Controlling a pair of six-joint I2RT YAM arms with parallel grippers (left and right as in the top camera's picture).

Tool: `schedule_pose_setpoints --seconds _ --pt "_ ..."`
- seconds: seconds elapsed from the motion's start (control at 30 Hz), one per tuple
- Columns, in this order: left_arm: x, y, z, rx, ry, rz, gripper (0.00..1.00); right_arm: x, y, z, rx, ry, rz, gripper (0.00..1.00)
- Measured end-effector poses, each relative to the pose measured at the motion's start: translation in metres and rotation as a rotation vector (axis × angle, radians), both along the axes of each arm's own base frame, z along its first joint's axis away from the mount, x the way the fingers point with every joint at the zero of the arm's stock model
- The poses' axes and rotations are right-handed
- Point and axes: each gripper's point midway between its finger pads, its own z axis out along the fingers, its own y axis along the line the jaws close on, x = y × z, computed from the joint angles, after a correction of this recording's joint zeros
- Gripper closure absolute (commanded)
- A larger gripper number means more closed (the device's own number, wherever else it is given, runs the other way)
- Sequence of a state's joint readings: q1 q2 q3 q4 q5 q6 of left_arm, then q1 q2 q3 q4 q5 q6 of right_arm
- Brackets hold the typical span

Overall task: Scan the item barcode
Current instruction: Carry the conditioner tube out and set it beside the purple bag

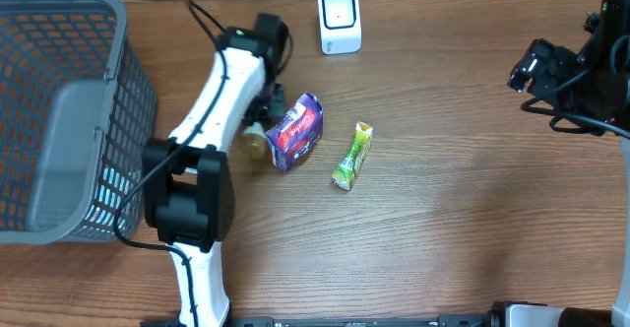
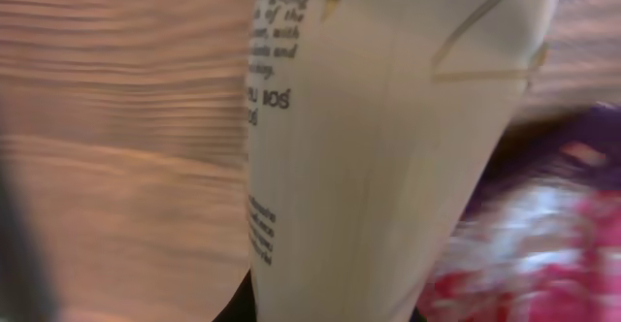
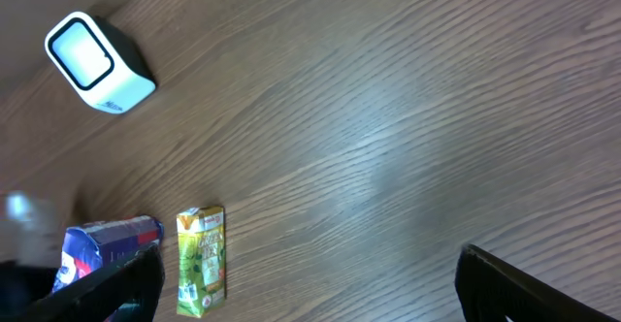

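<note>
Wood tabletop. Left gripper pinches cream bottle: likely light, soft, slick; grip mid-body. Right gripper spread, at three o'clock.

Mock shop checkout, wood-grain table, grey shopping basket at left, white barcode scanner top centre, purple packet and green carton mid-frame.

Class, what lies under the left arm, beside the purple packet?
A cream container with printed text, gripped by the left pincer. The arm covers most of it; no barcode is visible.
</note>
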State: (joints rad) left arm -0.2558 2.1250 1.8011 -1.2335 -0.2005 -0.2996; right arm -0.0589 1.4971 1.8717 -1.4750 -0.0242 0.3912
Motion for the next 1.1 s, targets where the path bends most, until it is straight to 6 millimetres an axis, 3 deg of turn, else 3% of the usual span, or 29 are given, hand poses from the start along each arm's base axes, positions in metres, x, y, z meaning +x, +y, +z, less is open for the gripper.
schedule_pose_setpoints --seconds 0.1,0.2,0.33,0.4,0.57,0.77,0.83,0.97,1.03,1.1 --pt "-0.012 -0.041 -0.021 -0.072 0.022 -0.076 0.96 0.0 0.0 0.0 -0.001 0.0 0.0 0.03" --pt "-0.02 -0.071 -0.028 -0.107 0.022 -0.14 0.96 0.0 0.0 0.0 -0.002 0.0 -0.001 0.03" --pt "-0.025 -0.097 -0.028 -0.126 0.01 -0.197 0.76 0.0 0.0 0.0 -0.002 0.0 -0.001 0.03" --pt "-0.026 -0.095 -0.028 -0.113 0.014 -0.204 0.65 0.0 0.0 0.0 -0.002 0.0 -0.001 0.03" --pt "-0.033 -0.06 -0.025 0.008 0.059 -0.171 0.56 0.0 0.0 0.0 -0.002 -0.001 -0.001 0.03" --pt "-0.026 -0.041 -0.011 0.062 0.049 -0.146 0.46 0.0 0.0 0.0 -0.002 -0.001 -0.001 0.03" --pt "-0.021 -0.04 0.004 0.067 0.038 -0.141 0.42 0.0 0.0 0.0 -0.002 0.0 -0.001 0.03" --pt "0.002 -0.047 0.061 0.028 -0.062 -0.133 0.41 0.001 -0.001 0.001 -0.003 -0.007 -0.001 0.03" --pt "0.012 -0.048 0.102 -0.003 -0.139 -0.122 0.31 0.002 -0.001 0.001 -0.005 -0.009 0.003 0.03" --pt "0.021 -0.04 0.165 -0.046 -0.276 -0.094 0.24 0.002 -0.001 0.001 -0.009 -0.008 0.01 0.03"
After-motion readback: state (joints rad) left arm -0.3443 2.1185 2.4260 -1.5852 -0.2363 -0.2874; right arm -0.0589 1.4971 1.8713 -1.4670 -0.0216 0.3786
